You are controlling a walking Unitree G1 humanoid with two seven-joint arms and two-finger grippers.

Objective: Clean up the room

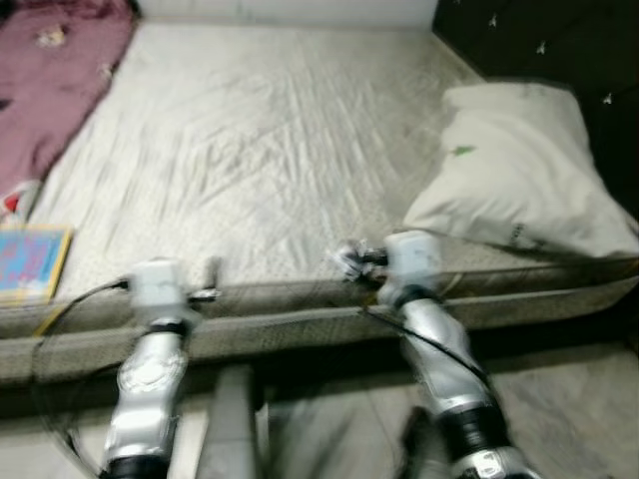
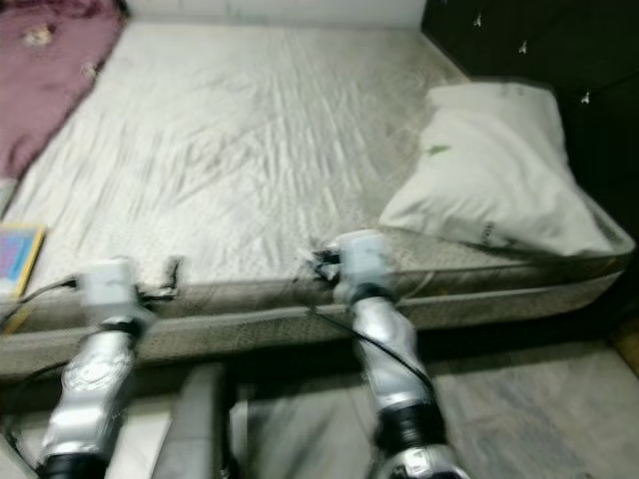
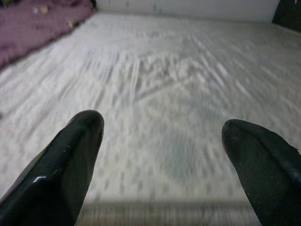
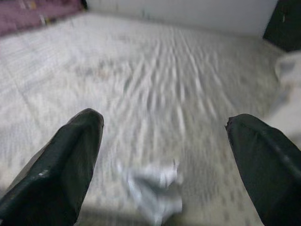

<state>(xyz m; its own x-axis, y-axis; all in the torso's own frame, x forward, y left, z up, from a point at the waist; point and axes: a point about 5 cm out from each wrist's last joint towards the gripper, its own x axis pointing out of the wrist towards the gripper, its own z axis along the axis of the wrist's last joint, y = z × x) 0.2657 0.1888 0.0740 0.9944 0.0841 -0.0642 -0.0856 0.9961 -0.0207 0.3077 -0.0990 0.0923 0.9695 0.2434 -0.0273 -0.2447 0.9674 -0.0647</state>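
Both of my arms reach to the near edge of the bed (image 1: 300,150). Left gripper (image 3: 162,136) is spread wide over bare sheet; right gripper (image 4: 164,136) is spread too, one crumpled white scrap (image 4: 153,190) lying between its fingers at the mattress edge. From the left I count one maroon blanket (image 1: 50,90), one colourful book (image 1: 30,261) cut off by the frame, one white pillow (image 1: 519,170) against a dark headboard (image 1: 559,45). Everything is motion-blurred.

Pillow (image 1: 524,170) lies right on the bed (image 1: 260,150), blanket (image 1: 50,90) left.
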